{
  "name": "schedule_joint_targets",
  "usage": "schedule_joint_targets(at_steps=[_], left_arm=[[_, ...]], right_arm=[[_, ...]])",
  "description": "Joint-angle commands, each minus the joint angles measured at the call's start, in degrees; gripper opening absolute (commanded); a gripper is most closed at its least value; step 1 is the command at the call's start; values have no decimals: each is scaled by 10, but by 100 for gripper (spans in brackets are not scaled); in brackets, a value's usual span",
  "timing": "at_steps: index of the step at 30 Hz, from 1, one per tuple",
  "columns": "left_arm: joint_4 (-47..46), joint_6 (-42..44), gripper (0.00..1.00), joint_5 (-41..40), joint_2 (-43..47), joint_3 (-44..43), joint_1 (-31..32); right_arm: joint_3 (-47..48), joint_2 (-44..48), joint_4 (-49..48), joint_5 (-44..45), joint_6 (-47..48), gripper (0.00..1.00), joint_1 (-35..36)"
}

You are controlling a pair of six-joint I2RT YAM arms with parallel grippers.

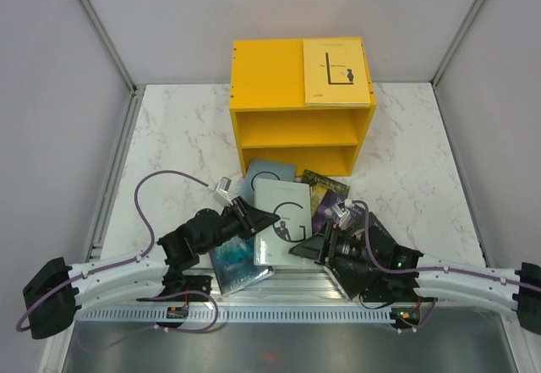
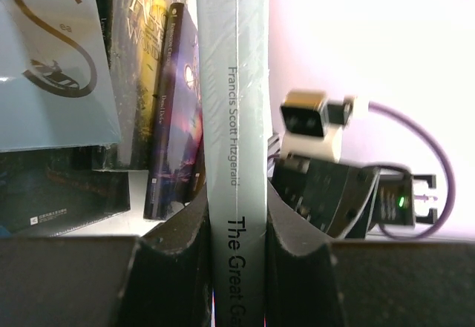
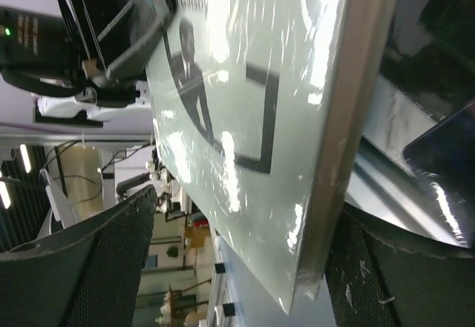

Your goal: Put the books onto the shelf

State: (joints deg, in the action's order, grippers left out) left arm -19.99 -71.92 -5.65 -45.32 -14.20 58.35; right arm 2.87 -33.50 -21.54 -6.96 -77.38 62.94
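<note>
My left gripper (image 2: 236,249) is shut on the spine of a grey book (image 2: 236,119) with a big "G" on its cover (image 1: 283,221), and holds it tilted above the pile. The right gripper (image 3: 245,268) stands open around that book's opposite edge (image 3: 245,104). One pad (image 3: 386,275) is close against the page side, while the other pad (image 3: 104,268) is well off the cover. The yellow shelf (image 1: 300,128) stands behind with both compartments showing nothing inside, and a yellow book (image 1: 336,70) lies flat on its top. A pale blue book (image 1: 269,174), a blue ocean book (image 1: 237,263) and dark-covered books (image 1: 325,200) lie under the grey one.
The book pile sits between the arm bases and the shelf front. In the left wrist view the right arm's wrist camera (image 2: 312,119) and purple cable (image 2: 438,164) are close beyond the grey book. White walls enclose the marble table (image 1: 169,136) on three sides.
</note>
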Motion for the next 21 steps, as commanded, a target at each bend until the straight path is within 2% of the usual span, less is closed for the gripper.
schedule_joint_targets(at_steps=[1,4,5,8,12,17,21], left_arm=[[-105,-41,2,-44,42,4,1],[-94,-45,2,-53,72,16,1],[-78,-47,2,-55,81,17,1],[-55,-51,2,-62,116,30,1],[-41,-59,2,-66,146,45,1],[-37,-63,2,-67,144,52,1],[-42,-64,2,-63,126,51,1]], right_arm=[[-39,-53,-155,161,-25,86,108],[-45,-84,-208,233,-36,79,153],[-43,-83,-208,263,-36,75,160],[-41,-59,-195,322,-32,73,179],[-34,-28,-163,362,-21,68,184],[-15,-53,-188,369,-16,60,184],[-4,-108,-282,346,-9,49,187]])
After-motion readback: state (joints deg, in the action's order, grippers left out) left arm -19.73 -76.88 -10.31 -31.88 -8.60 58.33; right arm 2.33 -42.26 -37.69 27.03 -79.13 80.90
